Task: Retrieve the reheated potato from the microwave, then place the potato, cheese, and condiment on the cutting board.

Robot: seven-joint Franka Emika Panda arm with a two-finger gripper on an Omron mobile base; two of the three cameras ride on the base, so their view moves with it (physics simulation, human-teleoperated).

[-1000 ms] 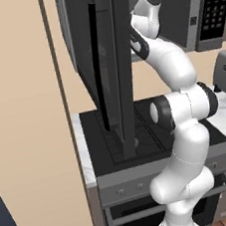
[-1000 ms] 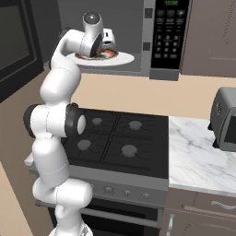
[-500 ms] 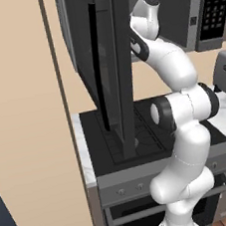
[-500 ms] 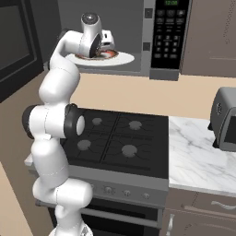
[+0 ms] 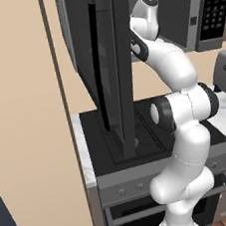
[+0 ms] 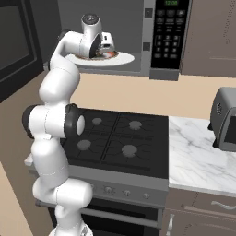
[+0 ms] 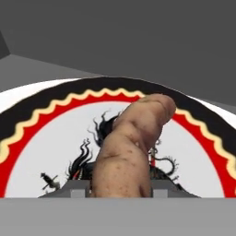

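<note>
The microwave point(image 6: 152, 37) stands open above the stove point(image 6: 120, 143), its dark door point(image 5: 112, 70) swung out to the left. Inside it lies a white plate point(image 7: 41, 138) with a black rim, a yellow wavy line, a red ring and a dark drawing at its middle. The brown, speckled potato point(image 7: 131, 147) lies on that plate, its long side running away from the hand camera. The arm reaches up into the cavity, and the claw point(image 7: 120, 188) sits low over the plate with one finger tip point(image 7: 76, 188) on each side of the potato's near end, closed against its sides. A silver toaster oven point(image 6: 226, 120) stands on the marble table point(image 6: 198, 156) to the right of the stove.
</note>
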